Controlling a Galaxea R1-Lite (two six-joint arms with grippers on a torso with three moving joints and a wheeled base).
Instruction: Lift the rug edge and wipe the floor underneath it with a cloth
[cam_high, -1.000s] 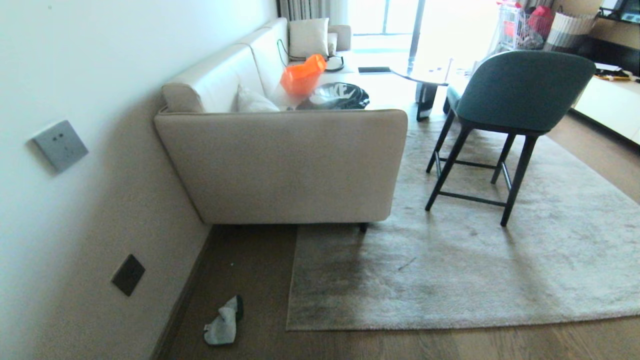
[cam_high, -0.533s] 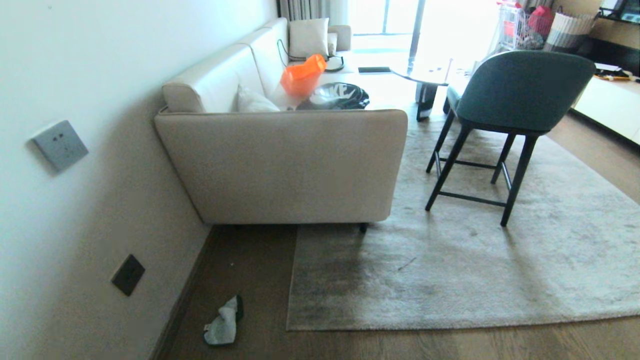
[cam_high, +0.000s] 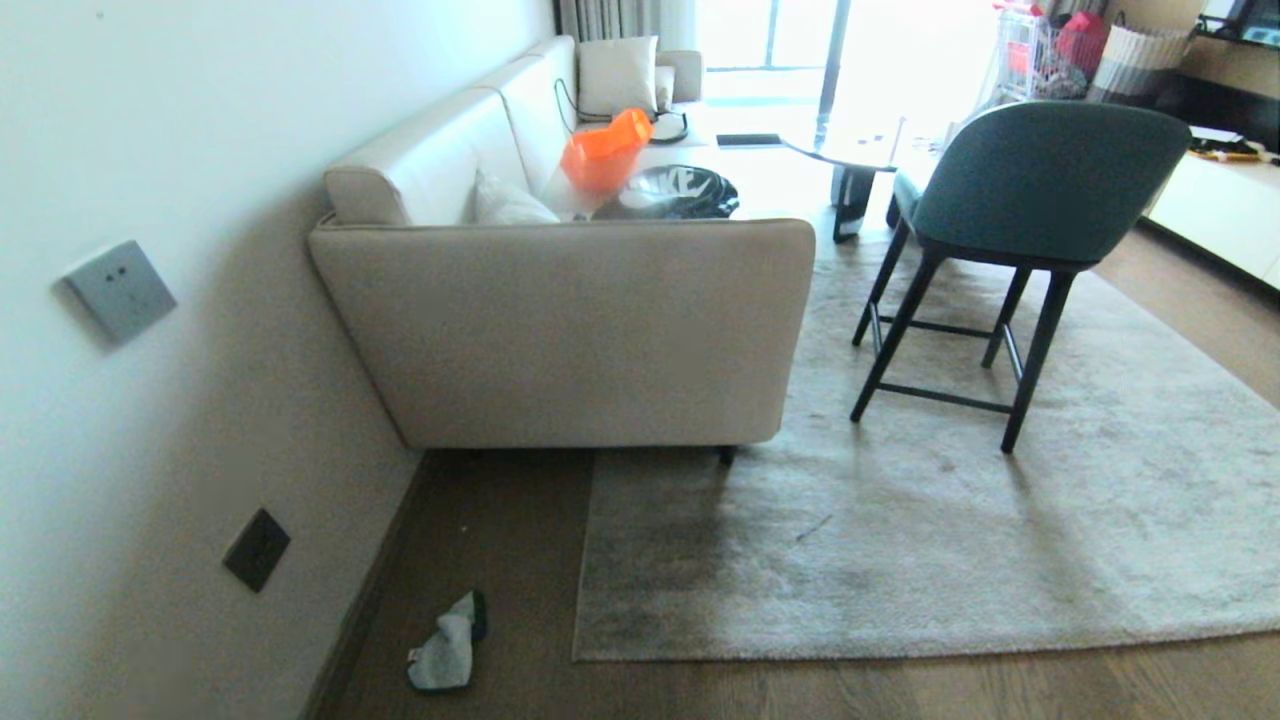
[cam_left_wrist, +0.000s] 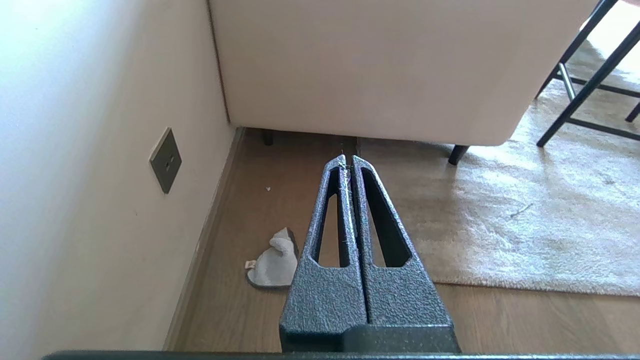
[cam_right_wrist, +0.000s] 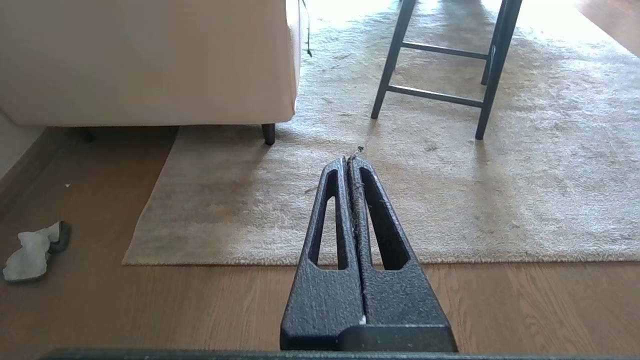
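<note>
Overexposed window (cam_high: 770, 40) glare, sharp foreground

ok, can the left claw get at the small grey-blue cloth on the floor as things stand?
Probably yes. The crumpled grey-blue cloth lies alone on bare brown wood floor between wall and rug corner, with nothing over it. The left claw is shut and apart from it, so it must open first.

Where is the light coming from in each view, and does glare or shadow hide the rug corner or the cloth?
Head view: the far window blows out white; the beige sofa shades the flat grey-beige rug corner, still readable; the crumpled grey-blue cloth is dim but distinct. Left wrist view: the cloth is evenly lit. Right wrist view: glare washes the far rug; the corner is clear.
</note>
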